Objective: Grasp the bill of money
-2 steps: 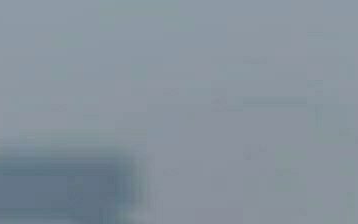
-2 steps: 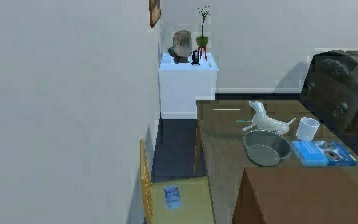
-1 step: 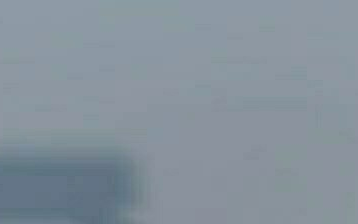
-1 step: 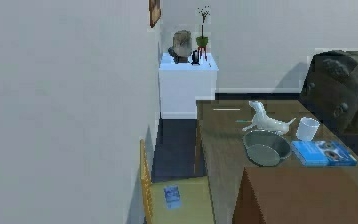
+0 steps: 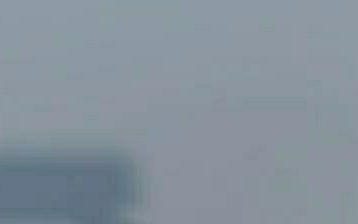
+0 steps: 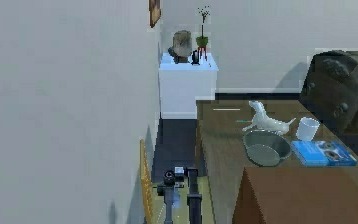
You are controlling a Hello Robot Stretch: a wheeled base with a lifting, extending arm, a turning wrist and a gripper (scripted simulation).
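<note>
Where the forward view looks ahead: one plain grey wall (image 5: 187, 90), smooth and matt.

Arm side view, left to right:

1. Wall (image 6: 57, 100), one, grey and flat.
2. Picture (image 6: 154, 12), one, dark-framed, hung high at the wall's edge.
3. Slat (image 6: 145, 178), one, thin, yellowish, wood-like, upright against the wall's foot.
4. Gripper (image 6: 171, 188), one, dark body with thin fingers, low over a pale yellowish surface. Whether its fingers stand apart or together cannot be told, nor whether it holds anything.
5. Arm (image 6: 193, 198), one, dark square bar rising from the bottom edge.
6. Cabinet (image 6: 187, 90), one, white and boxy, against the far wall. On it stand one brownish bust (image 6: 180, 44) and one spindly plant (image 6: 202, 35) in a small pot.
7. Table (image 6: 227, 150), one, brown wood with a flat top.
8. Pale strip (image 6: 227, 109), one, thin and flat, possibly the bill. It lies on the table's far left corner, long axis across the picture and roughly along the table's far edge, well apart from the gripper.
9. Figurine (image 6: 267, 120), one, white and animal-shaped.
10. Bowl (image 6: 267, 150), one, grey metal, round, just in front of the figurine.
11. Mug (image 6: 307, 128), one, white and cylindrical.
12. Book (image 6: 324, 152), one, blue, flat and rectangular, beside the bowl.
13. Bag (image 6: 339, 88), one, dark and bulky, at the table's right.
</note>
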